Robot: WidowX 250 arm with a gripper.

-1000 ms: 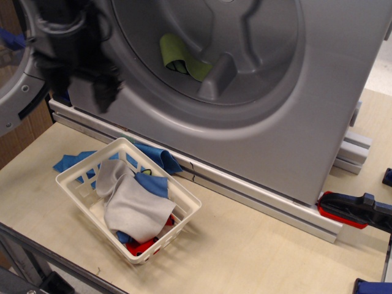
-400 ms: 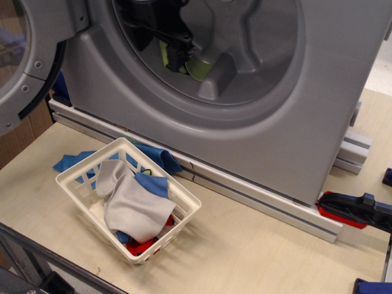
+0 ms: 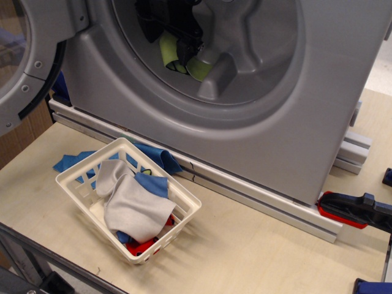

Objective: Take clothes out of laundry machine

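The laundry machine point(image 3: 306, 116) is a big grey front panel with a wide round drum, and its round door point(image 3: 21, 67) stands open at the left. The lime-green cloth point(image 3: 167, 49) lies inside the drum beside a ribbed paddle point(image 3: 214, 76). My black gripper point(image 3: 188, 50) reaches into the drum from the upper left. Its tip sits right on the green cloth and covers the cloth's middle. The fingers are dark against dark, but they are open.
A white lattice basket point(image 3: 73, 184) stands on the wooden table in front of the machine, holding a light grey cloth point(image 3: 131, 205) and blue cloths point(image 3: 153, 182). Another blue cloth point(image 3: 68, 162) lies behind it. A red and black clamp point(image 3: 346, 209) lies at the right.
The arm swung from outside the drum at the upper left into the drum. Since the last frame its tip moved slightly right, onto the green cloth.
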